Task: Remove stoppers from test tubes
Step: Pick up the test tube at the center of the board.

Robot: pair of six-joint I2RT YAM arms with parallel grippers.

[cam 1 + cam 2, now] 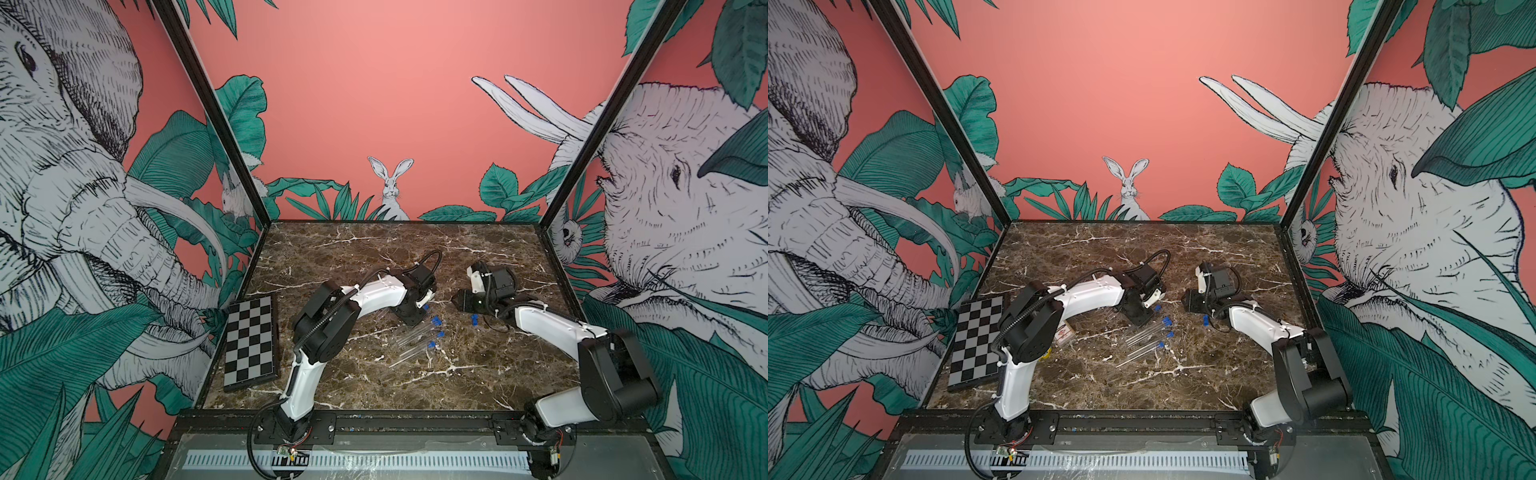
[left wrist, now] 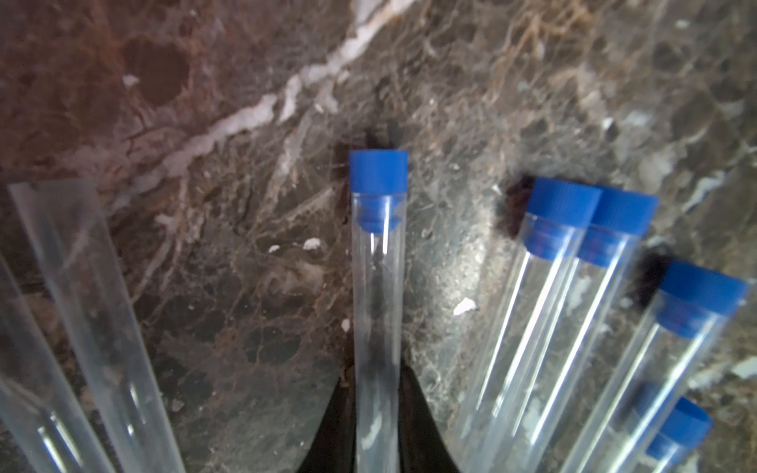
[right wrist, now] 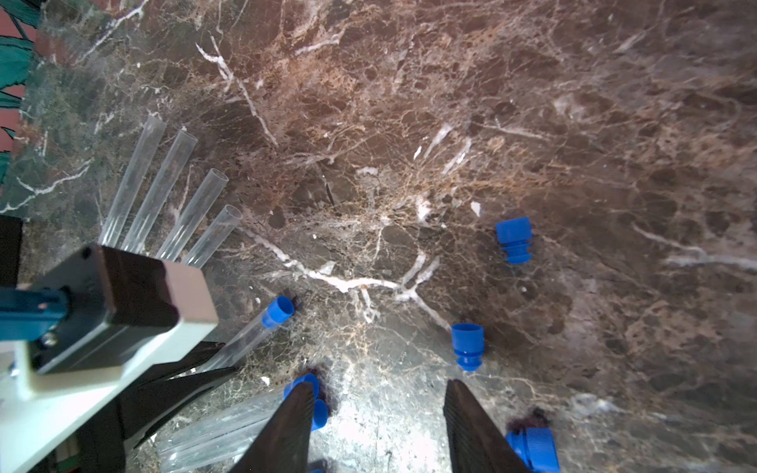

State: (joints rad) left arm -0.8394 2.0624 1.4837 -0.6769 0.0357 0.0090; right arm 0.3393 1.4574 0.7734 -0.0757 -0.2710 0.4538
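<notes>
1. left gripper point(image 2: 377, 370): clenched and grasping one test tube point(image 2: 377, 295) across its clear shaft, low over the marble table point(image 1: 374, 257). The tube's blue stopper point(image 2: 379, 172) is sitting in the mouth, pointing toward 2 o'clock in both top views.
2. right gripper point(image 3: 379, 385): released, its jaws standing apart over bare marble. It is hanging at 3 o'clock of that stopper.
3. capped tubes point(image 2: 553, 311): lying close together at 5 o'clock of the held one, four blue plugs showing in the left wrist view. One right finger is covering part of their plugged ends in the right wrist view.
4. loose stoppers point(image 3: 514, 239): three lying on the marble near the right gripper, at about 5 o'clock of it.
5. uncapped tubes point(image 3: 164, 196): four lying fanned, mouths open, at 9 o'clock of the left gripper. The left forearm point(image 1: 374, 295) is hiding most of them from above.
6. chessboard point(image 1: 249, 345): lying at the table's 9 o'clock edge, well apart.
7. card case point(image 1: 1065, 332): lying partly under the left arm.
</notes>
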